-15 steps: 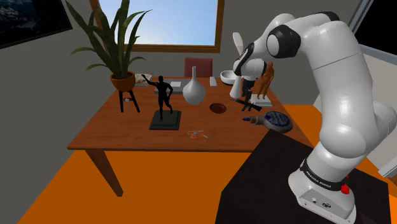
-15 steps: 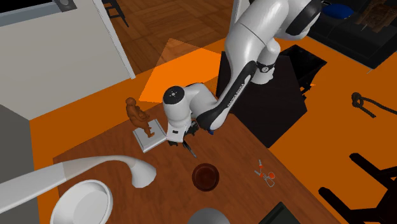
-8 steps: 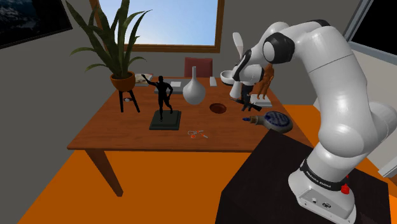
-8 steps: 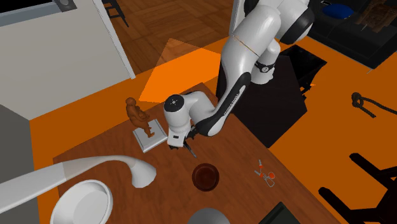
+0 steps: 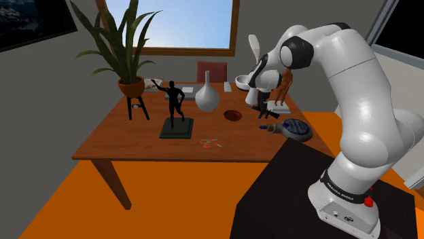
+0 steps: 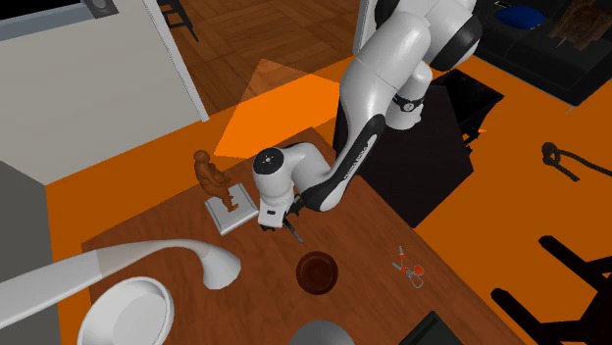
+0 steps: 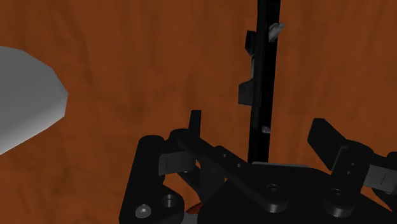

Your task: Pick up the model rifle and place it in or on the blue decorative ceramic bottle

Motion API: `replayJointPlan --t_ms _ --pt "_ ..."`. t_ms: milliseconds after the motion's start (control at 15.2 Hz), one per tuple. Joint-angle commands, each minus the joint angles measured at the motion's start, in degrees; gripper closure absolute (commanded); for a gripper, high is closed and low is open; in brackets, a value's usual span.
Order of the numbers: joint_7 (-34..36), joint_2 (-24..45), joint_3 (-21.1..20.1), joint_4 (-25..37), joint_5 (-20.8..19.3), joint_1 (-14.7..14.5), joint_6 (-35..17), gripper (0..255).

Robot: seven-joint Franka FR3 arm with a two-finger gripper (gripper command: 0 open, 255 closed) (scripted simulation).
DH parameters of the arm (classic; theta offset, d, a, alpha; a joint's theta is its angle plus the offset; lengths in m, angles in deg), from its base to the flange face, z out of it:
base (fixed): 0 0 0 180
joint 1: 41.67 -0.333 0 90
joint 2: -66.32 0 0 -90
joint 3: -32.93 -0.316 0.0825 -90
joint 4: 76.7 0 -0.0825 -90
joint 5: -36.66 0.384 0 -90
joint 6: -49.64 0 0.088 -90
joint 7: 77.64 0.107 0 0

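Hovering low over the wooden table (image 5: pixel 136 144), the gripper (image 7: pixel 259 129) straddles the model rifle (image 7: pixel 266 76), a slim black piece lying flat on the wood with its length running straight out from between the fingers (image 7: pixel 194 124). Jaws released: the fingers stand apart, one on each side of the rifle with a bare gap to it, so nothing is held. The wrist looks lined up to close across the narrow body rather than along it. My reading is a pre-grasp pose, with the closing not yet done.

The rifle sits just beside the brown figurine (image 6: pixel 209 176) and short of the dark bowl (image 6: pixel 317 272). The blue-and-white bottle (image 5: pixel 296 129) appears tipped on its side at the table corner next to the stand, near the rifle, so resting the rifle on it seems likelier than in it.

Against a second ago, the elbow and upper arm have swung in closer over the table and the wrist sits a touch lower. Against half a second ago there is no visible shift — the arm looks settled. Rifle and bottle keep the same spots throughout.
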Motion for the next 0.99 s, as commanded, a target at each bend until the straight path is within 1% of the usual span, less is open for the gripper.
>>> replayJointPlan --t_ms 0,594,924 --pt "0.00 0.00 0.00 0.00 0.00 0.00 0.00 255" --pt "0.00 0.01 0.00 0.01 0.00 0.00 -0.01 255" --pt "0.63 -3.04 1.20 -1.11 -1.09 -0.89 1.96 255"
